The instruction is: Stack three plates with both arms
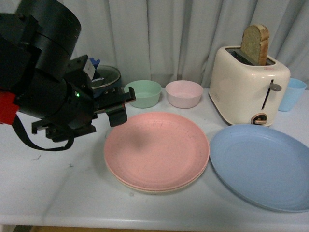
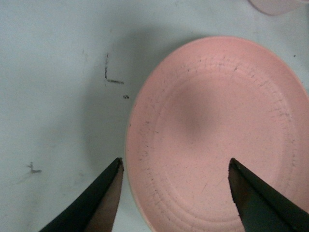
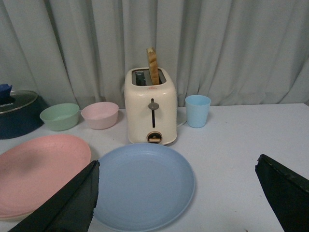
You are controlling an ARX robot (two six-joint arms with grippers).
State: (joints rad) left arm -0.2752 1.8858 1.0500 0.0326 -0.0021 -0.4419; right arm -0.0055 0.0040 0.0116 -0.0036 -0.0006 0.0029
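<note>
The pink plate point(image 1: 157, 147) lies on the beige plate, of which only the rim point(image 1: 145, 188) shows beneath it, at the table's middle. The light blue plate point(image 1: 263, 164) lies alone to the right of them, close but apart. My left gripper point(image 1: 123, 107) is open and empty, hovering over the pink plate's far left rim. In the left wrist view its jaws point(image 2: 175, 164) straddle the rim of the pink plate point(image 2: 217, 135). My right gripper point(image 3: 177, 166) is open and empty, above the table in front of the blue plate point(image 3: 142, 186); it is out of the front view.
A cream toaster point(image 1: 248, 87) with a bread slice stands behind the blue plate. A blue cup point(image 1: 292, 94) is at the far right. A green bowl point(image 1: 144, 93), a pink bowl point(image 1: 184, 93) and a dark lidded pot point(image 1: 104, 77) stand at the back.
</note>
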